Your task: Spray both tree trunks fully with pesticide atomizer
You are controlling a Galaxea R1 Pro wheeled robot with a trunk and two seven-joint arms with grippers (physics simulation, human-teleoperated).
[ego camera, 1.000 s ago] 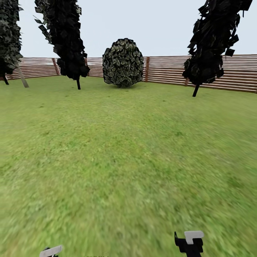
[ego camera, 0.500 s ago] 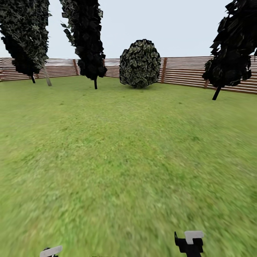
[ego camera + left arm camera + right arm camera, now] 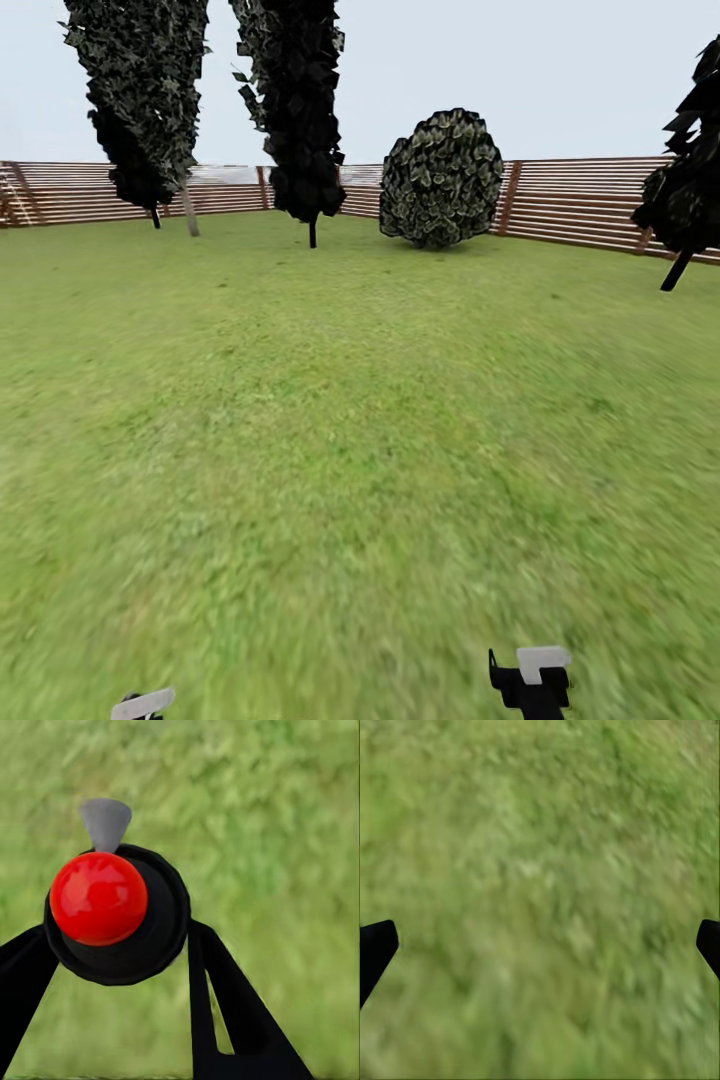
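Currently left end effector [image 3: 124,967] clamped on pesticide atomizer [image 3: 112,915]: black body between its fingers [image 3: 232,1020], red round cap and grey nozzle facing lawn [image 3: 360,450]. Right end effector [image 3: 540,949] spread wide, nothing between fingertips, grass beneath. Far ahead: dark conifers [image 3: 295,110], round shrub [image 3: 442,178], slat fence [image 3: 580,200].
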